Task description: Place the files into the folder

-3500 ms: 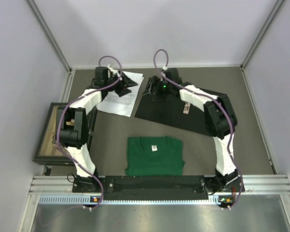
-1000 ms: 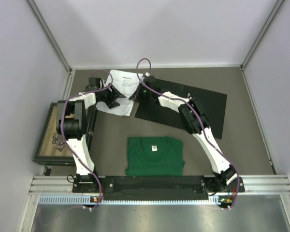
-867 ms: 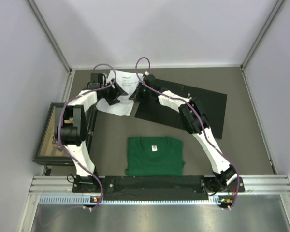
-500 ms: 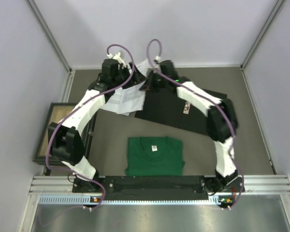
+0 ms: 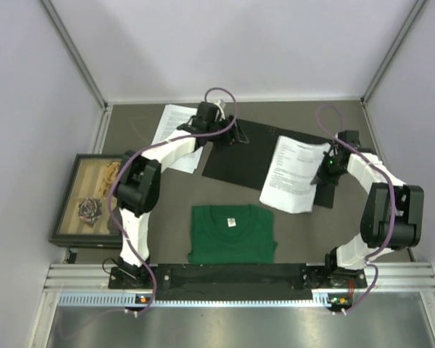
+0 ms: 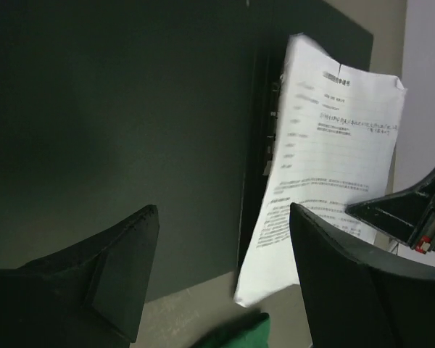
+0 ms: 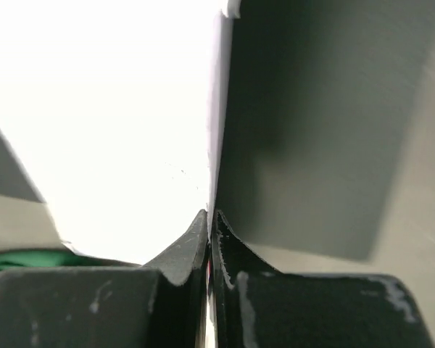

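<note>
The folder [image 5: 250, 156] lies open on the table, its black inner faces up. My right gripper [image 5: 327, 168] is shut on the right edge of the files [image 5: 293, 175], white printed sheets held slanted over the folder's right half. The right wrist view shows the fingers [image 7: 196, 235] pinched on the sheets' edge [image 7: 216, 109], with the folder [image 7: 312, 123] beneath. My left gripper [image 5: 232, 136] hovers open over the folder's back left corner with nothing between its fingers. From the left wrist I see the folder [image 6: 116, 123], the files [image 6: 333, 167] and my open left gripper [image 6: 223, 210]. Another white printed sheet [image 5: 172, 127] lies at the back left.
A folded green T-shirt [image 5: 232, 232] lies in front of the folder, near the arm bases. A dark-framed picture box [image 5: 87, 199] sits at the table's left edge. Grey walls close in the back and both sides.
My right gripper has carried the files from the folder's back left corner across to its right half. My left arm has swung right over the folder and its jaws have opened.
</note>
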Tool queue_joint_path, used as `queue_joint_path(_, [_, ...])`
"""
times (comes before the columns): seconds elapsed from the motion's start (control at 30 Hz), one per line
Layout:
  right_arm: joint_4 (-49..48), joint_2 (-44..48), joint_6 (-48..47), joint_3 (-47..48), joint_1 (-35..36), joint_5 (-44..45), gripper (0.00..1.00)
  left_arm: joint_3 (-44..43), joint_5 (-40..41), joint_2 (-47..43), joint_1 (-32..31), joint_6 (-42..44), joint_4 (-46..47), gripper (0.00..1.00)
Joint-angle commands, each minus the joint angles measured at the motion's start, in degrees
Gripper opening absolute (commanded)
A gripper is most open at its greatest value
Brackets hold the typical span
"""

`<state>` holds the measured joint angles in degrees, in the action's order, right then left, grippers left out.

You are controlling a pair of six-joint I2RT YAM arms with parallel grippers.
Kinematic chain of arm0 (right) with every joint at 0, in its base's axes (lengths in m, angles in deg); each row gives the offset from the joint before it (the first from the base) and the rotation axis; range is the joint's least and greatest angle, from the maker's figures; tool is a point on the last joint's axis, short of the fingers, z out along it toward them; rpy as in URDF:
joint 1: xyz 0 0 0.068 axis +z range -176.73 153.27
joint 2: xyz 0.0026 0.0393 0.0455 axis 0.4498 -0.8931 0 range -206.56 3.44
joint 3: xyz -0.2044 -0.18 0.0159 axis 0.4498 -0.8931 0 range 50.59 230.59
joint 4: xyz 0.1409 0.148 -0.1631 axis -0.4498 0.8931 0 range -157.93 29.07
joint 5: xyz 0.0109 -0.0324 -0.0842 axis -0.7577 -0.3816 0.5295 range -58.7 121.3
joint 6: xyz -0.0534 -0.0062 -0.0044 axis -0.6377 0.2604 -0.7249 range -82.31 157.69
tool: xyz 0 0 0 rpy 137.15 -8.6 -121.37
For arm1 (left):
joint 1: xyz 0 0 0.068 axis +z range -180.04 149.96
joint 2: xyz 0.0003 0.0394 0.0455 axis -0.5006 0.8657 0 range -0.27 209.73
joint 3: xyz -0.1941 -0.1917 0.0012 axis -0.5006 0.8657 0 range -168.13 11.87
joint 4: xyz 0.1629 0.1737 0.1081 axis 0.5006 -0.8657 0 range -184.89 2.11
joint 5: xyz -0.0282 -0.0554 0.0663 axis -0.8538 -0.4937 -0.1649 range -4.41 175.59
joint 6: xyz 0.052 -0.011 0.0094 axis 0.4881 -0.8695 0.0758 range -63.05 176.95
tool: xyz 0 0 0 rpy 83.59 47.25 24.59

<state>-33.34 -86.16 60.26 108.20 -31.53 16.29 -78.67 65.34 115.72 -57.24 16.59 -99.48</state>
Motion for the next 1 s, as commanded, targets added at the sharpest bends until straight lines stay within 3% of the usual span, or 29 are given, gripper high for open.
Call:
queue_joint_path(0.0, [1.01,5.40,-4.73,-1.52,-2.67,9.63,0.00,-7.27,-4.18,7.67,-1.01,0.45,-1.32,0.77])
queue_joint_path(0.63, [-7.25,-2.24,-10.43,1.46,-5.48,5.42,0.00,-6.67,-4.36,14.18,-0.66,1.95,-2.73,0.77])
queue_joint_path(0.97, [-5.50,-6.28,-18.08,9.62,-3.11,3.49,0.00,-7.19,-4.27,14.80,-0.57,2.65,-3.26,0.77])
